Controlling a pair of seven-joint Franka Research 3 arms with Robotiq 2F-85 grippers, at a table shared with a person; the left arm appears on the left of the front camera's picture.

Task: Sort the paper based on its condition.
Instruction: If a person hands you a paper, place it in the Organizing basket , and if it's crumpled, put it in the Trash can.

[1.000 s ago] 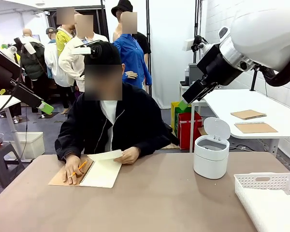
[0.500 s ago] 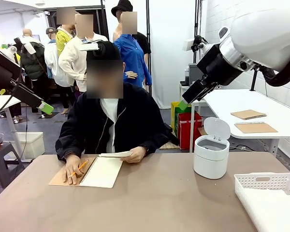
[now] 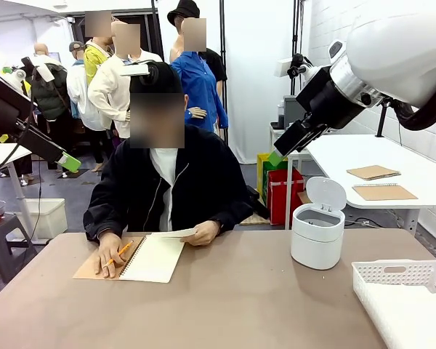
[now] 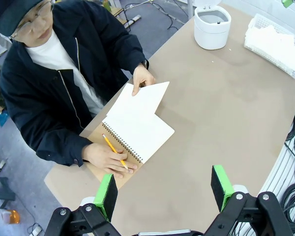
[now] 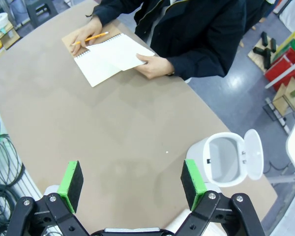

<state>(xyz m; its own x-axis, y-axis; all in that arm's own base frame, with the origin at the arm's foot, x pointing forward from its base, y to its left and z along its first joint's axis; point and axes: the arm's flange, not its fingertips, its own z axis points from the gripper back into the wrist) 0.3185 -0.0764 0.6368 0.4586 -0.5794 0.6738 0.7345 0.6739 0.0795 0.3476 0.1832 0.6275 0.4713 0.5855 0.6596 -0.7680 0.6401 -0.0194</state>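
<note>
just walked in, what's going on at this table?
The person holds a sheet of paper in one hand over the open spiral notebook. Their other hand rests on the notebook with a pencil. Both arms hover above the table, left gripper and right gripper open and empty. The bin stands open near the basket.

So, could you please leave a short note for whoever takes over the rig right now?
Left tool: open, empty, raised over the table.
Right tool: open, empty, also up over the table.
Paper: the person's hand holds one white sheet over the open notebook; the other hand rests on the notebook with a pencil.
Bin, lid open, and basket, something white inside, stand on the table's right side.
Done: this sheet not yet handed over.
Left: take it, judge its condition, sort it.
</note>
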